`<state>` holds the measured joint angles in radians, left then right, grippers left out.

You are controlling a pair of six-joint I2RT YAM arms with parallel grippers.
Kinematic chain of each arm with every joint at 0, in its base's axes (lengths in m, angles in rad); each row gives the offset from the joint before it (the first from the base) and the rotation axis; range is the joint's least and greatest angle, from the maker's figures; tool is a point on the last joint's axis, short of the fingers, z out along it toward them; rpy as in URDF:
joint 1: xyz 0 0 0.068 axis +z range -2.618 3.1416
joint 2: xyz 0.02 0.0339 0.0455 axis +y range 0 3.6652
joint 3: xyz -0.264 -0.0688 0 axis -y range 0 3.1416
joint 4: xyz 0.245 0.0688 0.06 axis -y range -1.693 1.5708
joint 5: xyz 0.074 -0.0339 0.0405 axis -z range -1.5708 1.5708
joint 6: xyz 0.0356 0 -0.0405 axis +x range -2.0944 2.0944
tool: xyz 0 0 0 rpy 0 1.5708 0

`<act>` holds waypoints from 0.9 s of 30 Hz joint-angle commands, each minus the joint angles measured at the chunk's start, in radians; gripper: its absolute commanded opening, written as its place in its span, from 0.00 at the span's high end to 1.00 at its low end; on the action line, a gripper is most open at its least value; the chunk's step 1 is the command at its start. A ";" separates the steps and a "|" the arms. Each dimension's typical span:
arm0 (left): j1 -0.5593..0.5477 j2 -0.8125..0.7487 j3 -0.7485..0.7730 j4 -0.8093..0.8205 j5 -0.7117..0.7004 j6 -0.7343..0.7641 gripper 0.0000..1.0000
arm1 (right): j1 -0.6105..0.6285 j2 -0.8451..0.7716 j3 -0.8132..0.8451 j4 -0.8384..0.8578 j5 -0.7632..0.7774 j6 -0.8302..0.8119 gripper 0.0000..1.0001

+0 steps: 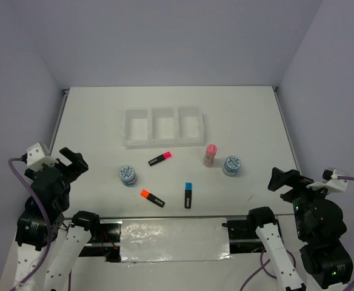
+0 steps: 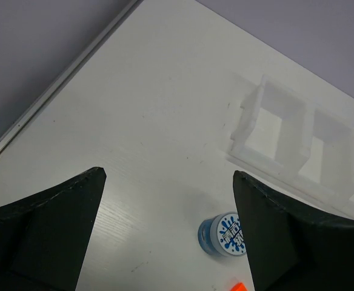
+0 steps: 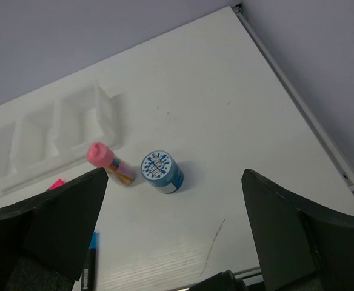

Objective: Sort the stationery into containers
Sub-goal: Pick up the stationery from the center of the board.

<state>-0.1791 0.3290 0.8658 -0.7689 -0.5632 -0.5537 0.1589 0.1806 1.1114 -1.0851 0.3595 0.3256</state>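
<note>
The white three-compartment tray (image 1: 128, 130) lies at mid-table, and it also shows in the left wrist view (image 2: 286, 136) and the right wrist view (image 3: 50, 139). In front of it lie a pink-capped marker (image 1: 160, 159), an orange-capped marker (image 1: 153, 197) and a blue-capped marker (image 1: 188, 194). A pink-capped cylinder (image 1: 210, 154) (image 3: 107, 162) stands beside the right blue-and-white disc (image 1: 232, 165) (image 3: 160, 171). The left disc (image 1: 127, 175) (image 2: 225, 234) sits alone. My left gripper (image 1: 73, 160) (image 2: 169, 176) and right gripper (image 1: 284, 179) (image 3: 175, 174) hover open and hold nothing, each well back from the items.
A metal rail (image 1: 60, 118) edges the table on the left, and another (image 3: 304, 115) runs along the right. Lilac walls close in three sides. A foil-covered strip (image 1: 174, 239) lies between the arm bases at the near edge.
</note>
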 commanded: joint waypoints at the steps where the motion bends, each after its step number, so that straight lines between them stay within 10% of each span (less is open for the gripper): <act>1: 0.004 0.004 0.021 0.045 0.000 0.003 0.01 | -0.001 0.002 -0.001 0.037 0.022 0.012 0.00; 18: 0.004 0.112 0.013 0.059 0.009 0.001 0.01 | 0.001 0.020 0.002 0.034 -0.053 -0.008 0.00; 27: -0.003 0.513 0.039 0.071 0.354 -0.084 0.01 | 0.002 0.097 -0.065 0.031 -0.223 -0.006 0.00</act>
<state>-0.1791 0.7444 0.9035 -0.7250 -0.3653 -0.5838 0.1589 0.2348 1.0710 -1.0782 0.2234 0.3252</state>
